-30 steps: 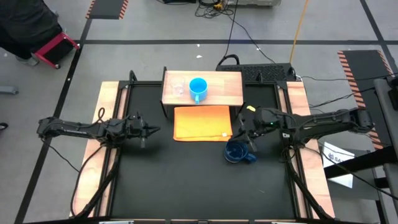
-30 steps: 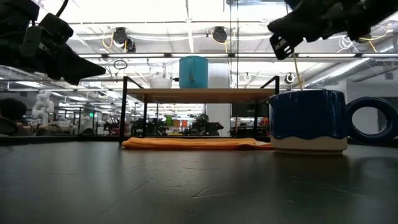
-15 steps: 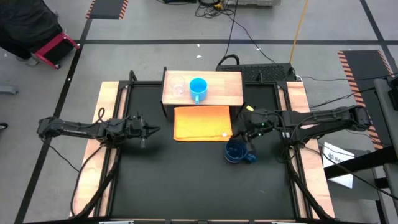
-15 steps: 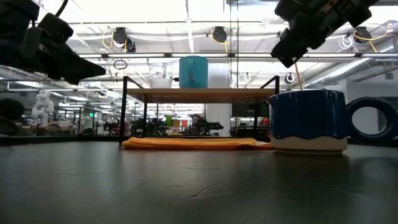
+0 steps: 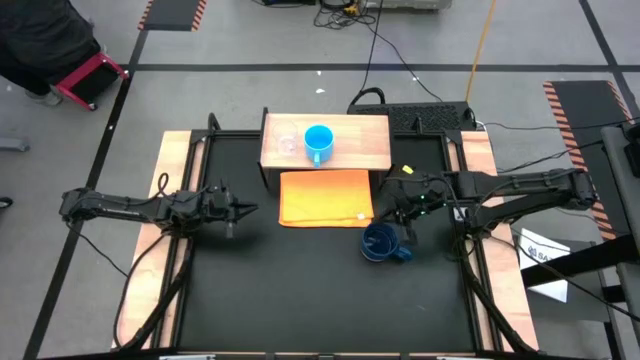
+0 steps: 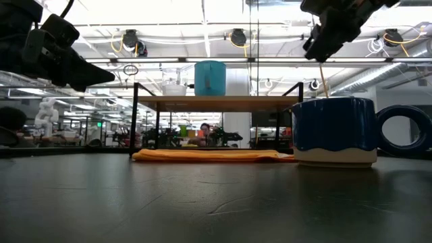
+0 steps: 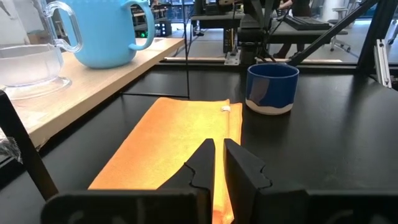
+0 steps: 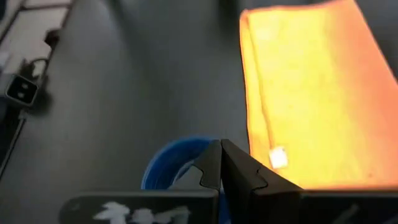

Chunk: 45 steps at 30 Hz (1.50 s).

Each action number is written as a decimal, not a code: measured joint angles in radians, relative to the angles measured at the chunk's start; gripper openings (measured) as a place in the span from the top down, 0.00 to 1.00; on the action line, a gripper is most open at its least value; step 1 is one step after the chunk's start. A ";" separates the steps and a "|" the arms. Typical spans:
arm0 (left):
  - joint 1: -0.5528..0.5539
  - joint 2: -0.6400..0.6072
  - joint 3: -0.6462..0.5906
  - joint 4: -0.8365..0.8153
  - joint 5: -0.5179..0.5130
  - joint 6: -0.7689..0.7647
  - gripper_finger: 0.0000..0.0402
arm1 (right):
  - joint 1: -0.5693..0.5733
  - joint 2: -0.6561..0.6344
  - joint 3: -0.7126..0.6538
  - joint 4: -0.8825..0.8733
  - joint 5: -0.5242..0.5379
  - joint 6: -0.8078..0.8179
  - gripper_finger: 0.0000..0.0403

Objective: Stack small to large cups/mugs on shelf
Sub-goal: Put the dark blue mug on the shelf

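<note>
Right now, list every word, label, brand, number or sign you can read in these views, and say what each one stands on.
No text can be read in any view.
Small white tag on the flat orange cloth: too small to read.
White sheet on the floor right of the table: dark marks, too blurred to read.
Light-blue mug with handle, dark-blue mug with handle, tiny clear glass cup and light-wood shelf: no markings show.

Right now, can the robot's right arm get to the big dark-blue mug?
Probably yes. The right tool hovers just above the dark-blue mug, fingers shut, with nothing between them. The orange cloth lies beside the mug, not over it.
</note>
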 joint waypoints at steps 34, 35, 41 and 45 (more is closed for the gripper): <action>0.000 0.000 0.000 -0.006 0.000 0.023 0.91 | 0.066 0.311 0.247 -0.440 0.121 0.139 1.00; 0.000 0.000 0.000 -0.008 0.000 0.023 0.91 | 0.066 0.315 0.247 -0.444 0.117 0.139 1.00; 0.000 0.000 0.000 -0.009 0.000 0.023 0.91 | 0.068 0.345 0.247 -0.428 0.096 0.149 1.00; 0.000 0.000 0.000 -0.009 0.000 0.023 0.91 | 0.067 0.355 0.247 -0.429 0.095 0.149 1.00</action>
